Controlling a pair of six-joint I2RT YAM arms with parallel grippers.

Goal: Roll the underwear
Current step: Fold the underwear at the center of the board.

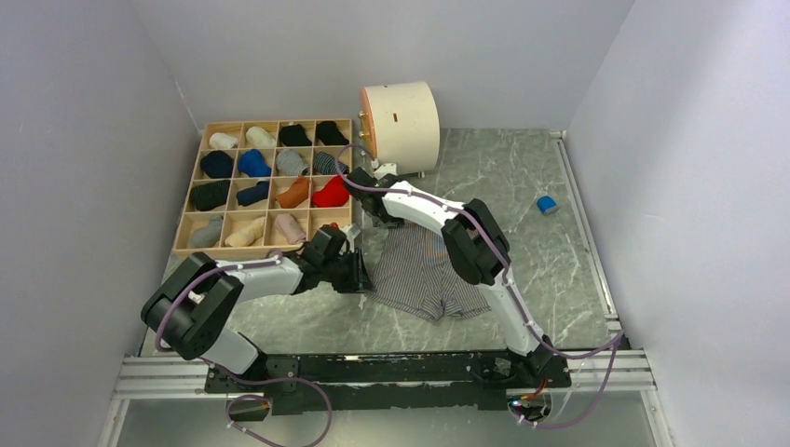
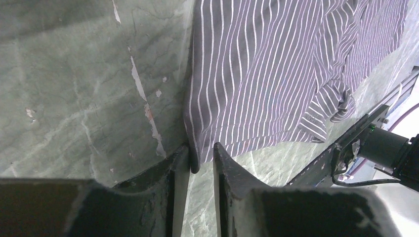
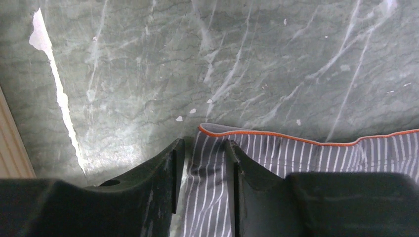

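Seen from above, a green marbled table [image 1: 522,186] sits between pale walls. At its far left stands a wooden tray [image 1: 279,122] of sixteen compartments, all but one holding a rolled bundle of cloth in white, cream, black, blue, grey, orange, red or pink. Just right of the tray, at the far edge, a cream drum [image 1: 402,123] lies on its side. A small blue block [image 1: 547,205] sits well apart on the right. Lilac cables [image 1: 279,382] trail from the arm bases across a metal rail [image 1: 168,372] at the near edge. The grey underwear [image 1: 424,270] with fine white stripes lies spread in the middle of the table. The bent right arm crosses above its far right part and hides it from the top camera. The left gripper [image 1: 357,272] reaches in low from the left to the garment's left edge. In the left wrist view that gripper [image 2: 200,150] has its fingers narrowly parted, and the folded edge of the cloth [image 2: 257,74] dips between them, against one finger. Bare table shows in the rest of the gap. A dark motor housing at the right of that view is cut off. The right gripper [image 1: 375,216] comes down at the garment's far left corner, close to the tray. In the right wrist view the gripper [image 3: 203,145] has its fingers parted either side of the corner of the orange-trimmed waistband [image 3: 276,136]. Striped cloth [image 3: 296,153] shows between them, not clamped.
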